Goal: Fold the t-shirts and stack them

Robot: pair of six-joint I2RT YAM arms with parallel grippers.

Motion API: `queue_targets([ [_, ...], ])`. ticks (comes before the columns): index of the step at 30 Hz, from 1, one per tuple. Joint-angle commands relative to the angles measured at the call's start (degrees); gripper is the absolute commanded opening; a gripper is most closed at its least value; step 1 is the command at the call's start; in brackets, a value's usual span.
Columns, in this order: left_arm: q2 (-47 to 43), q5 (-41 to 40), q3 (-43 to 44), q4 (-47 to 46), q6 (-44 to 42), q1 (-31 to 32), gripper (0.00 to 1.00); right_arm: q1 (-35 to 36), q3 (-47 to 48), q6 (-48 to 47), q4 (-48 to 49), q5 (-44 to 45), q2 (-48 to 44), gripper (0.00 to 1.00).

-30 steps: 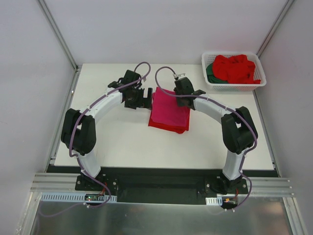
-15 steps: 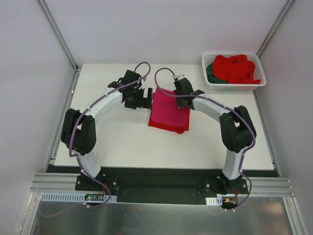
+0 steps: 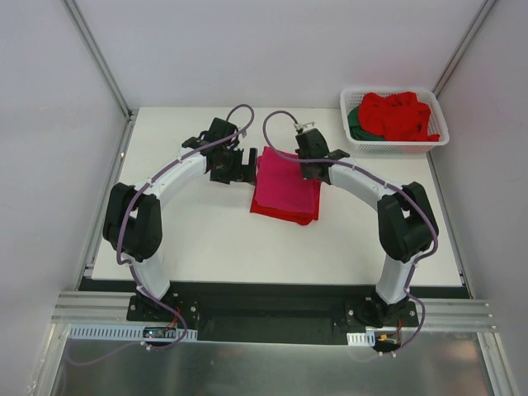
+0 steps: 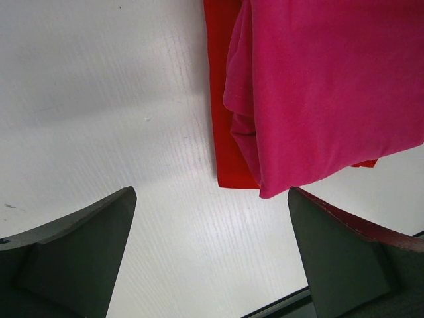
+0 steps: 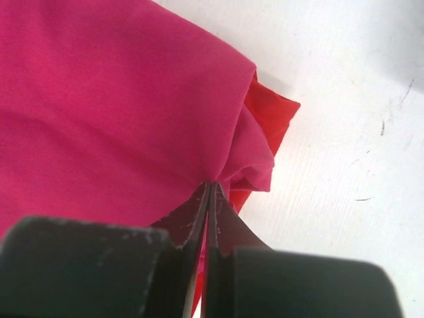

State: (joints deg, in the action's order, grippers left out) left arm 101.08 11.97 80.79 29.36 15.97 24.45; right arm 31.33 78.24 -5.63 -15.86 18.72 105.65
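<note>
right tool (image 5: 209, 189) pinched on the soft folded pink t-shirt (image 5: 99, 99) atop a red t-shirt (image 4: 222, 99); left tool (image 4: 212, 199) spread apart.

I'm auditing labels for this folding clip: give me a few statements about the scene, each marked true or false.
1. The pink t-shirt lies folded on top of a red t-shirt. True.
2. The left gripper has its fingers closed on the stack. False: they stand open beside it, holding nothing.
3. The right gripper has its fingers shut on the pink t-shirt's edge. True.
4. The white basket is empty. False: it holds red shirts and a green shirt.
</note>
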Motion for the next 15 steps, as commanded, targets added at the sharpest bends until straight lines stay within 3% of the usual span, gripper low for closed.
queue_targets([
  [1, 0.00, 0.86, 0.07, -0.27, -0.85, 0.43, 0.99, 0.22, 2.88, -1.05, -2.42, 2.99, -4.31, 0.01],
  [15, 0.00, 1.13, -0.02, -0.27, -1.03, 0.60, 0.99, 0.31, 2.45, -1.93, -5.76, 9.40, -4.49, 0.01],
])
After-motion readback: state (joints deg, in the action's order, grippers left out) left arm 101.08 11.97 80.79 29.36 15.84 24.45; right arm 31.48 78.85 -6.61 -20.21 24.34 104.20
